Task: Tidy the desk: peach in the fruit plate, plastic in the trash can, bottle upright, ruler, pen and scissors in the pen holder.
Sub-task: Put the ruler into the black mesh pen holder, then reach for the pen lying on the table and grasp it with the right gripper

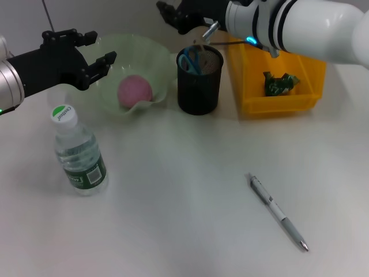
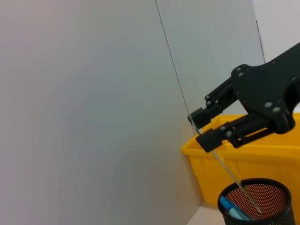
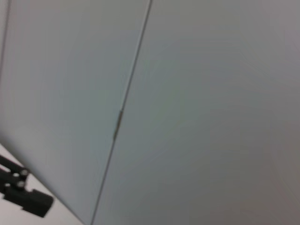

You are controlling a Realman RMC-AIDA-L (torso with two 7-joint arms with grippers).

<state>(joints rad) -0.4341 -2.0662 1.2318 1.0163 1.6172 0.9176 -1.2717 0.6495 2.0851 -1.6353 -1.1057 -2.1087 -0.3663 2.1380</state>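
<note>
Black mesh holder point(image 1: 199, 81) sits at 12 o'clock on the table point(image 1: 184, 202) w/ blue scissors point(image 1: 189, 59) inside; R claw point(image 1: 185, 17) hovers just above its rim, fingers opening to let go of a thin clear ruler point(image 2: 224, 167) that slants down into the holder. L wrist view shows this clearest: ruler tip already inside the mesh. Yellow bin point(image 1: 277, 78) at 1 o'clock, just beside the holder, has a green crumpled plastic point(image 1: 279, 82) in it. Pale green plate point(image 1: 135, 72) at 11 o'clock holds the pink peach point(image 1: 135, 90). L claw point(image 1: 92, 55) hangs over the plate's 9 o'clock rim, fingers spread apart, gripping nothing. Bottle point(image 1: 78, 153) stands upright at 9 o'clock, green/white cap on top. Silver pen point(image 1: 278, 212) lies flat at 4 o'clock, well apart from the rest, tip end toward 5.
</note>
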